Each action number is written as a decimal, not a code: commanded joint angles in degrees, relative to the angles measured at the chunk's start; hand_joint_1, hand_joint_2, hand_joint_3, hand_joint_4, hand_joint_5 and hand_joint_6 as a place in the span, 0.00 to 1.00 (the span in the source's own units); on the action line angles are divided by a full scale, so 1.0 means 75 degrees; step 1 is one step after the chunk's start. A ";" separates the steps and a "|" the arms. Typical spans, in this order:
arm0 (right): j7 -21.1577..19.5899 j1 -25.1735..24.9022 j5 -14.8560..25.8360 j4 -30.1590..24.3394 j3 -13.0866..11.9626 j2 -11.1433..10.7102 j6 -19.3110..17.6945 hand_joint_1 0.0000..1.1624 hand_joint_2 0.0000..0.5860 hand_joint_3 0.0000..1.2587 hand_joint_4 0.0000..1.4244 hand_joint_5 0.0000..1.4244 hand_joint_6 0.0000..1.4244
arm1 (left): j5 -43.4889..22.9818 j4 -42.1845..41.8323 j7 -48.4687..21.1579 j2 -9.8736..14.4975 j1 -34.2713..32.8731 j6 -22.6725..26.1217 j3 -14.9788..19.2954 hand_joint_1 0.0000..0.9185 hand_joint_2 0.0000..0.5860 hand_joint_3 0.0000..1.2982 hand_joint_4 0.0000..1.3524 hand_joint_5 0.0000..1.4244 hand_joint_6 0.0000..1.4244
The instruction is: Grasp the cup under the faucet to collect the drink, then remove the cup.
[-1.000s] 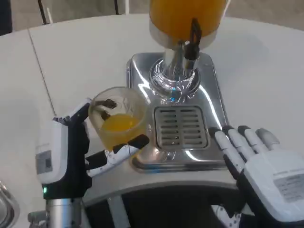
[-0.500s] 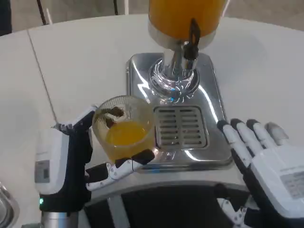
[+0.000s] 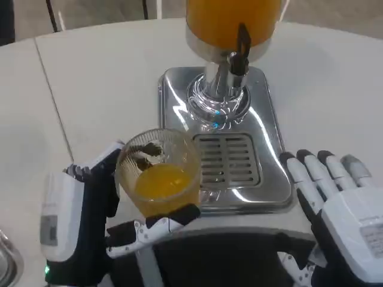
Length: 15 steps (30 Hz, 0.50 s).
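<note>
My left hand (image 3: 90, 221) grips a clear ribbed cup (image 3: 158, 173) holding orange drink, its fingers wrapped around the cup's lower side. The cup stands over the front left corner of the shiny dispenser base (image 3: 257, 119), left of the slotted drip grate (image 3: 227, 160) and well in front of the black faucet (image 3: 240, 48). The orange drink tank (image 3: 230, 18) rises above the faucet. My right hand (image 3: 344, 209) hovers at the base's front right corner with its fingers stretched out, holding nothing.
The white table (image 3: 102, 78) spreads left and behind the dispenser, with a seam running across its left part. A metal rim (image 3: 7, 258) shows at the lower left corner. A dark gap lies along the near edge between my arms.
My left hand has drawn the cup nearer to me and a little right, along the base's front left edge. My right hand has slid slightly right and back.
</note>
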 commanded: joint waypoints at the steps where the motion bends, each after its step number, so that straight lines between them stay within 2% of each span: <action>1: -0.0129 0.0128 -0.0058 -0.0145 -0.0036 0.0054 -0.0030 0.32 0.88 0.00 0.00 0.00 0.00 | 0.0103 -0.0478 -0.0004 -0.0112 0.0335 -0.0382 -0.0017 0.43 0.03 0.76 0.95 1.00 1.00; 15: -0.0284 0.0066 0.0023 0.0002 0.0021 0.0101 -0.0061 0.31 0.89 0.00 0.00 0.00 0.00 | 0.0207 -0.1026 -0.0351 -0.0327 0.0914 -0.0467 -0.0071 0.43 0.03 0.76 0.95 1.00 1.00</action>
